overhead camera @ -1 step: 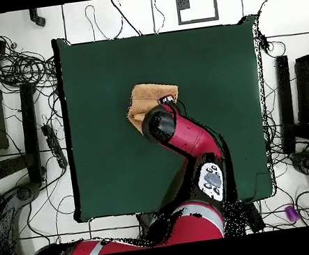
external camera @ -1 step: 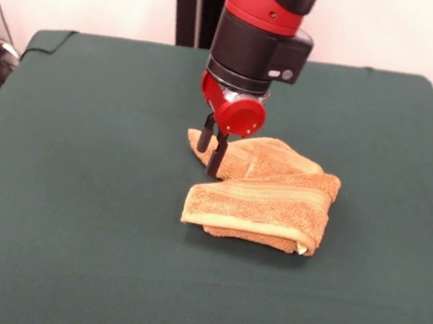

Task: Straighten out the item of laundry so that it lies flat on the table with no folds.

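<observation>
The orange-tan towel lies bunched near the middle of the green counter, its front portion folded over itself with a pale border band running across the top of the fold. At the towel's back corner the pincer stands upright, its two dark fingers wide open above that corner's edge.

From overhead the red arm covers much of the towel, leaving only a rumpled patch showing beyond the wrist; the pincer itself is hidden there. That view also shows tangled cables on the floor beside the counter. The towel's underside layers are hard to make out.
</observation>
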